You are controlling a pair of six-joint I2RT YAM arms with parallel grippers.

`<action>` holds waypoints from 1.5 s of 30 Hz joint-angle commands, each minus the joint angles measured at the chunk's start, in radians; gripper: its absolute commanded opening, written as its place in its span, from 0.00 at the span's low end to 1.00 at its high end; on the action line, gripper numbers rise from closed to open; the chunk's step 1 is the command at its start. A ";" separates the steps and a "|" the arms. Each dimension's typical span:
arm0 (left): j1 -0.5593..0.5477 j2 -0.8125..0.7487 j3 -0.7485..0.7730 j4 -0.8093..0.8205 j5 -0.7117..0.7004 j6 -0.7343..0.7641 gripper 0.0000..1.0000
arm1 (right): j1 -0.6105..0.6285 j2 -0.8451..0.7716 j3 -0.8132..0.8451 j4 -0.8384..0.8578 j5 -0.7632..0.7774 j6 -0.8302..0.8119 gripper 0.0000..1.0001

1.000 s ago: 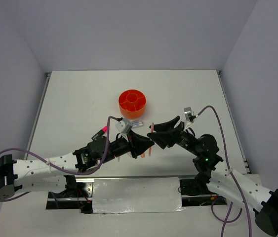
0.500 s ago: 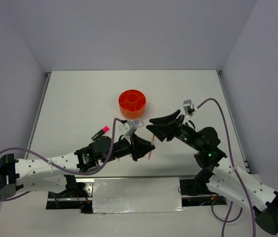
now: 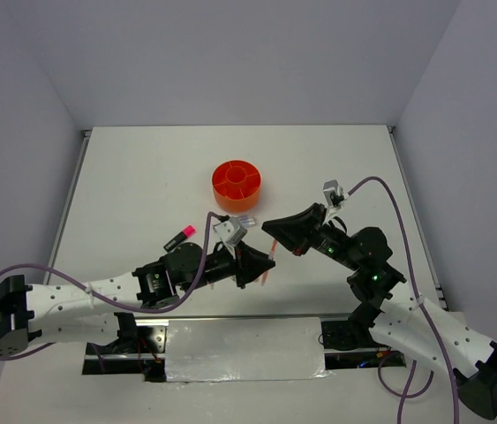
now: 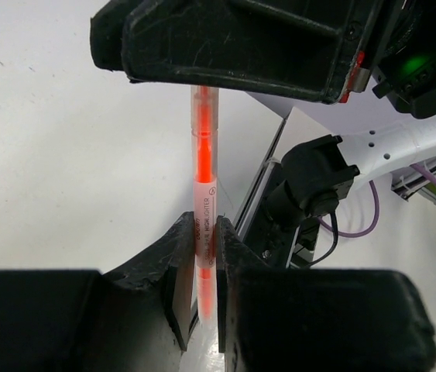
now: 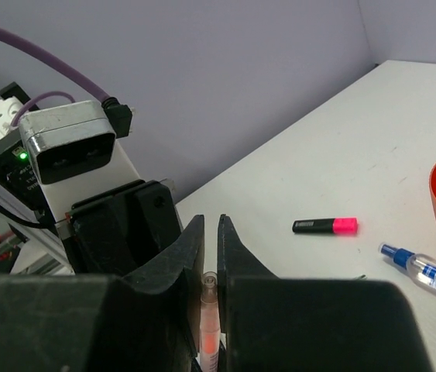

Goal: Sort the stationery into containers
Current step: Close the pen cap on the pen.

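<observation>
Pinching the thin orange pen (image 4: 204,167) low on its barrel with the left fingers (image 4: 173,267), all but closed and firmly on it. Meeting it from the other end with the right fingers (image 5: 183,260), narrowed to a slit around the tip and apparently gripping. Hanging between both arms above the near tabletop (image 3: 142,177), well apart from the orange tub (image 3: 216,185). Risks a drop if released on the left before a sure hold on the right. Gripping only the tip there, so liable to pivot or slip. Risks bending or wrenching loose if pulled while clamped at both ends.
</observation>
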 commanded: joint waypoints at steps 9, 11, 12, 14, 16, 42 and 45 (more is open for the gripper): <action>0.093 -0.071 0.229 -0.092 0.060 0.138 0.00 | 0.021 0.083 -0.170 0.188 -0.050 0.047 0.00; 0.109 -0.066 0.248 -0.099 0.087 0.143 0.00 | 0.038 0.112 -0.195 0.202 -0.048 0.046 0.00; 0.121 -0.063 0.269 -0.102 0.098 0.143 0.00 | 0.044 0.120 -0.204 0.209 -0.044 0.044 0.00; 0.125 -0.051 0.291 -0.118 0.111 0.152 0.00 | 0.061 0.144 -0.224 0.231 -0.039 0.044 0.00; 0.133 -0.040 0.323 -0.130 0.118 0.160 0.00 | 0.078 0.157 -0.245 0.243 -0.030 0.046 0.00; 0.354 -0.105 0.386 -0.084 0.298 0.068 0.00 | 0.311 0.413 -0.296 0.412 0.125 0.066 0.00; 0.385 -0.105 0.385 -0.066 0.319 0.049 0.00 | 0.334 0.445 -0.285 0.404 0.131 0.049 0.00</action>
